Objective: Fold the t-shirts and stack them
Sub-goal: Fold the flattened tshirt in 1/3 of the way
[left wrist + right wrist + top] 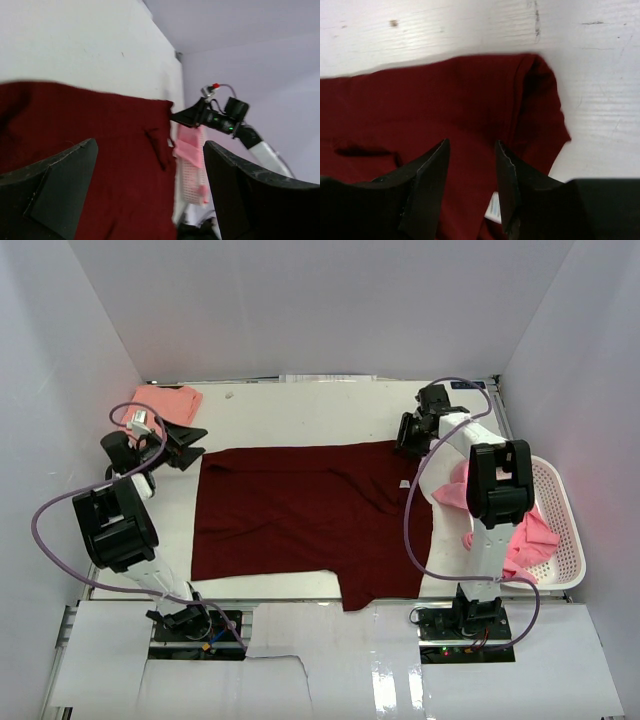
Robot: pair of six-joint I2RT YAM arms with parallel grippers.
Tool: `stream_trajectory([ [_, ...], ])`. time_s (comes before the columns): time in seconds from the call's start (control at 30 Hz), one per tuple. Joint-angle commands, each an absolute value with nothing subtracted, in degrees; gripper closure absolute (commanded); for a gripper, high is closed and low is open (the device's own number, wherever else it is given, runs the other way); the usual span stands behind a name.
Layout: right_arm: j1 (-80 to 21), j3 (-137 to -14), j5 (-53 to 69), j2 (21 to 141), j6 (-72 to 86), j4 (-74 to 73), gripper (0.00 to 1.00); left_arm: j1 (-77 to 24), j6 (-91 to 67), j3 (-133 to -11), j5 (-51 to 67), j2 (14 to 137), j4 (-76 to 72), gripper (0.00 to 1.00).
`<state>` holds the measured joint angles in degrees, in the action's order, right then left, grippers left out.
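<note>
A dark maroon t-shirt lies spread flat on the white table. My left gripper is open and empty at the shirt's far left corner; in the left wrist view its fingers stand wide apart over the maroon cloth. My right gripper is open at the shirt's far right corner; in the right wrist view its tips hover just over the maroon cloth, near a white label. A folded salmon t-shirt lies at the back left. Brighter pink t-shirts lie in the basket.
A white mesh basket stands at the right edge of the table, beside the right arm; it also shows in the left wrist view. White walls close in the back and both sides. Bare table shows behind the maroon shirt.
</note>
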<state>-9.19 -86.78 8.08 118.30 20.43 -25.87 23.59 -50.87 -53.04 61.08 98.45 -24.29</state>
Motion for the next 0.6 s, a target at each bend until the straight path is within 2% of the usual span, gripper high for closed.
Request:
stream_trajectory([
  [0.0,-9.6,-85.5,9.4,110.8,18.9,-23.2,0.52,25.0,-73.1,-48.4,69.4,96.9,-54.9,0.02],
  [0.03,-9.7,-84.6,9.6,110.0,18.8,-23.0,0.43,25.2,-73.6,-47.9,69.3,95.6,-58.2,0.02],
  [0.1,-9.8,-83.6,10.2,107.5,18.4,-22.1,0.4,25.5,-71.3,-46.5,68.3,92.9,-58.3,0.02],
  [0.13,-9.8,-82.5,10.4,106.9,18.3,-21.5,0.32,25.6,-70.5,-45.5,67.0,89.9,-58.4,0.02],
  [0.17,-9.8,-82.2,10.6,105.8,18.1,-21.1,0.28,25.6,-68.8,-45.1,66.4,88.4,-58.7,0.02],
  [0.2,-9.8,-81.8,11.2,105.4,17.8,-20.4,0.18,25.6,-69.2,-44.5,65.9,87.3,-60.1,0.02],
  [0.27,-9.9,-81.4,12.7,105.0,17.6,-20.2,0.16,25.6,-74.6,-41.6,66.0,87.8,-79.4,0.02],
  [0.3,-10.0,-81.6,13.3,105.1,17.6,-20.6,0.15,25.6,-82.3,-41.1,65.7,88.7,-87.8,0.02],
  [0.43,-11.9,-81.1,14.4,103.6,16.7,-23.0,0.15,25.6,-94.7,-45.3,67.4,93.8,-88.5,0.02],
  [0.47,-13.2,-80.1,13.9,102.3,16.4,-23.2,0.15,25.3,-95.3,-46.3,70.1,95.1,-88.7,0.02],
  [0.57,-15.1,-77.9,14.6,100.4,15.7,-23.2,0.16,25.3,-95.9,-44.6,68.1,92.2,-88.8,0.02],
])
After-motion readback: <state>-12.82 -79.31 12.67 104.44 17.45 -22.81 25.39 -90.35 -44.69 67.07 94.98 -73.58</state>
